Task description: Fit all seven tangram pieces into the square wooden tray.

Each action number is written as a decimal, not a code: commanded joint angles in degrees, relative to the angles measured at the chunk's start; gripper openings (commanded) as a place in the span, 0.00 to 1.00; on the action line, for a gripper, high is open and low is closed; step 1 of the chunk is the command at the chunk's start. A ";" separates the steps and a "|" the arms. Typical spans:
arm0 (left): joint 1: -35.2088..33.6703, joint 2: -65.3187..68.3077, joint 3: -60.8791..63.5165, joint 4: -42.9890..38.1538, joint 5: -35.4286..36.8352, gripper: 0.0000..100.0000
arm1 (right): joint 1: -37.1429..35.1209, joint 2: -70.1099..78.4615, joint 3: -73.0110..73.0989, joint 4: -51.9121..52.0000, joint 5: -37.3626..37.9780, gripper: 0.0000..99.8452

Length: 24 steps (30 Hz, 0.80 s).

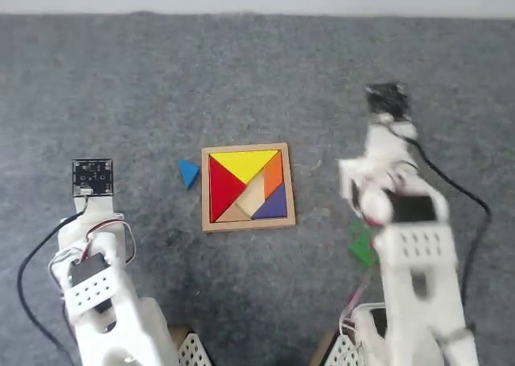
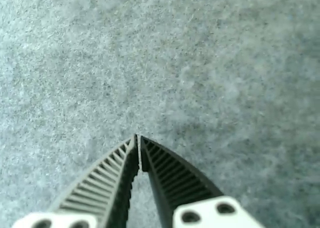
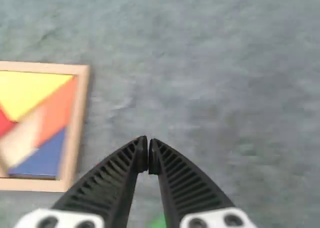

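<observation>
Tangram pieces were only partly seated when I took stock. In the square wooden tray (image 1: 205, 193), at the middle of the grey worktop (image 1: 241, 76), I counted four colours: a yellow triangle (image 1: 244, 163) along the 12 o'clock edge, a red triangle (image 1: 221, 191) at the 9 o'clock side, an orange piece (image 1: 274, 175) at 3 o'clock and a purple triangle (image 1: 273, 203) in the 5 o'clock corner. Bare wood (image 1: 245, 201) showed from the centre down toward 6 o'clock, so I judged that gap unfilled.

Outside, a small blue triangle (image 1: 188, 173) lay just beside the tray at its 9 o'clock, and a green piece (image 1: 362, 245) lay off at 4 o'clock, partly under my right arm. The seventh, a wood-coloured triangle, sat in the tray at 7 o'clock.

My left fingers (image 2: 112, 175) were pressed tip to tip on nothing, over plain worktop. My right fingers (image 3: 117, 175) were likewise closed and empty, at the tray's 3 o'clock side.
</observation>
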 commanded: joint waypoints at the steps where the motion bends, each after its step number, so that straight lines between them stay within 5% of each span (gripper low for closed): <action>1: 0.35 -0.97 -2.07 -0.97 -0.53 0.01 | 5.23 -12.79 5.71 -1.01 1.49 0.01; 5: 2.64 -0.62 -3.56 0.18 -0.35 0.01 | 2.33 -10.33 9.49 -4.00 -3.16 0.01; 11: 14.51 -0.44 -13.23 12.40 -0.26 0.01 | -0.22 -9.63 19.25 -14.29 -4.75 0.01; 16: 25.76 1.41 -23.43 20.40 7.56 0.03 | 1.54 -9.63 20.40 -16.04 -4.75 0.01; 24: 29.19 31.74 -41.27 24.79 17.93 0.08 | 2.24 -9.63 20.48 -15.69 -4.40 0.01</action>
